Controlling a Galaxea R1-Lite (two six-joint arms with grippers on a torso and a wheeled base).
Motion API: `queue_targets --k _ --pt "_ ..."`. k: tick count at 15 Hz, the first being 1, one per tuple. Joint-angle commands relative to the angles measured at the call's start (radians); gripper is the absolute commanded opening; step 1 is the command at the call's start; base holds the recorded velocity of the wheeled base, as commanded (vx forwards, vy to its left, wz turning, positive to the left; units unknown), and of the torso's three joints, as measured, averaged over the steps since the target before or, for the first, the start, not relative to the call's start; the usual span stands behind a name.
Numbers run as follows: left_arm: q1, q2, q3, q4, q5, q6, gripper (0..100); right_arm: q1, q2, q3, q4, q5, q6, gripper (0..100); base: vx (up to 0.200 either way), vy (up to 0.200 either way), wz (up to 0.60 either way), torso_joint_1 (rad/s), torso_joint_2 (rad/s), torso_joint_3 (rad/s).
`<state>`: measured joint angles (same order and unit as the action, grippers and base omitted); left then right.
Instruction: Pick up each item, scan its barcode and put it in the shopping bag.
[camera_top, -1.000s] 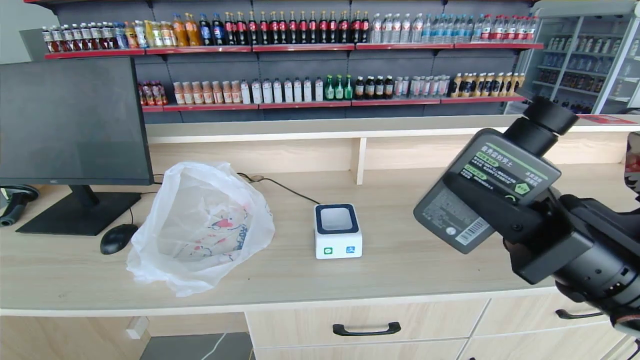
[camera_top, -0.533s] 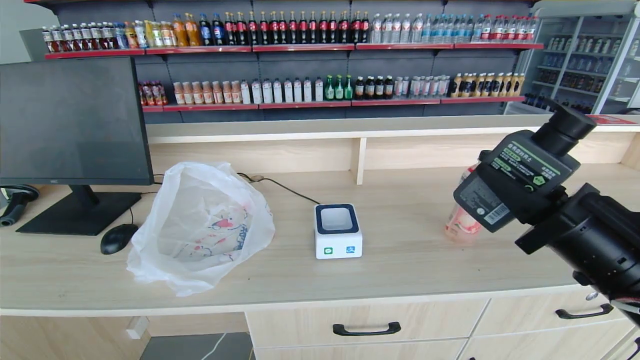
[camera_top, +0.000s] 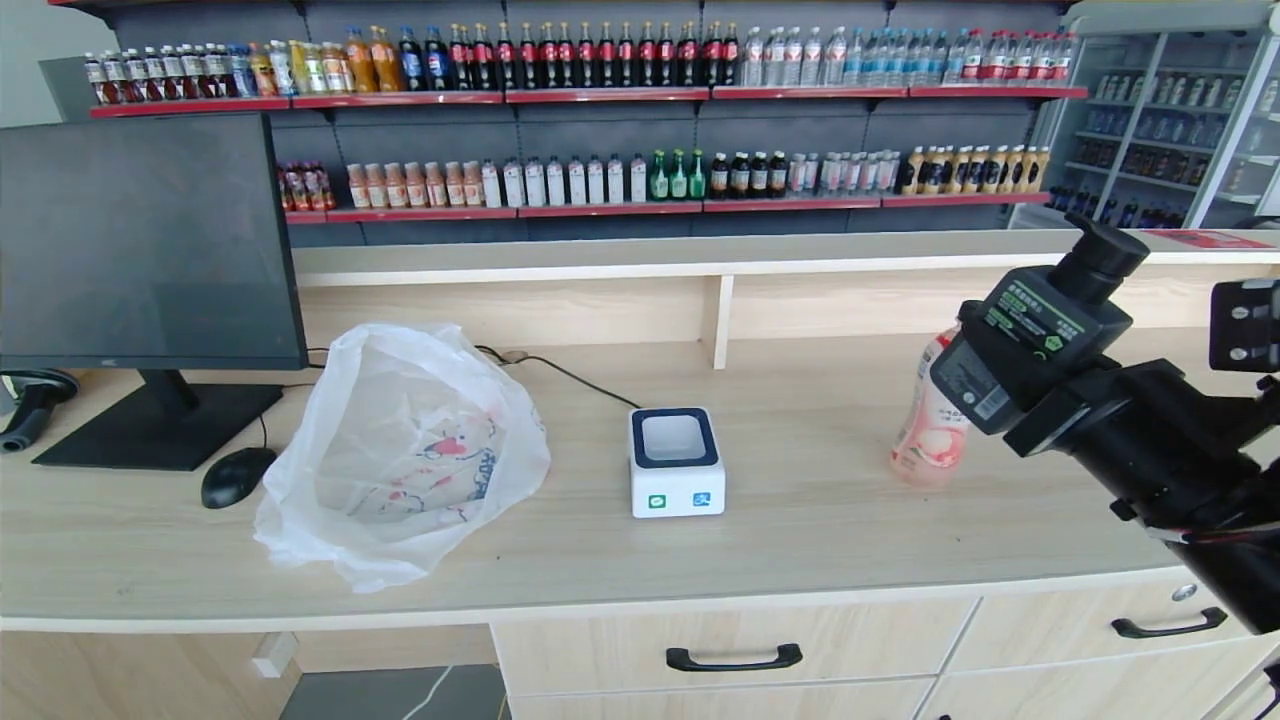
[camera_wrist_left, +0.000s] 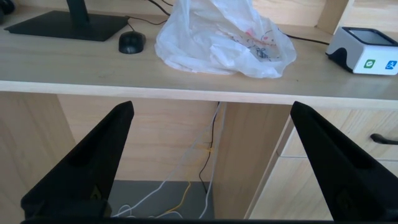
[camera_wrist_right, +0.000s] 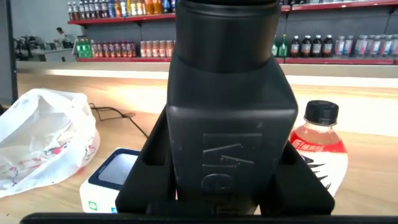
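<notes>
Over the counter (camera_top: 800, 520), right end effector (camera_top: 1045, 405) pinches a dark bottle (camera_top: 1040, 320); left end effector (camera_wrist_left: 211, 118) spread.

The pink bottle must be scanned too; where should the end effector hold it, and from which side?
Probably the mid body of the pink bottle, level from the front of the counter: it stands upright, clear there, narrowing toward its black cap.

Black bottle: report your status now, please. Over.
Right gripper shut on black bottle, raised over right end of counter. Left gripper open, low in front of counter. Pink bottle stands close beyond black bottle, off the line to scanner.
</notes>
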<state>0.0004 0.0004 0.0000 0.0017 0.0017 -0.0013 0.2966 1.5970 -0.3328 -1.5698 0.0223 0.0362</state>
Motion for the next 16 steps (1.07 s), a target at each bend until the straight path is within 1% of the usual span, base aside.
queue_targets --k 1,3,5,10,14,16 --pt "0.001 0.000 0.000 0.000 0.000 0.000 100 -0.019 0.044 -0.017 -0.001 -0.016 0.002 0 0.000 0.000 0.00 0.000 0.00 0.000" --pt "0.000 0.000 0.000 0.000 0.000 0.000 100 -0.019 0.070 -0.023 -0.001 -0.016 0.004 0 0.000 0.000 0.00 0.000 0.00 0.000" --pt "0.000 0.000 0.000 0.000 0.000 0.001 100 -0.019 0.093 -0.058 -0.001 -0.016 0.004 0 0.000 0.000 0.00 0.000 0.00 0.000" --pt "0.001 0.000 0.000 0.000 0.000 -0.003 100 -0.024 0.098 -0.058 -0.001 -0.016 0.008 0 0.000 0.000 0.00 0.000 0.00 0.000" --pt "0.001 0.000 0.000 0.000 0.000 -0.002 100 -0.024 0.078 -0.042 -0.001 -0.016 0.008 0 -0.200 0.000 0.00 0.004 0.00 0.002" --pt "0.001 0.000 0.000 0.000 0.000 0.000 100 -0.022 0.067 -0.032 -0.001 -0.016 0.008 0 0.000 0.000 0.00 0.000 0.00 0.000"
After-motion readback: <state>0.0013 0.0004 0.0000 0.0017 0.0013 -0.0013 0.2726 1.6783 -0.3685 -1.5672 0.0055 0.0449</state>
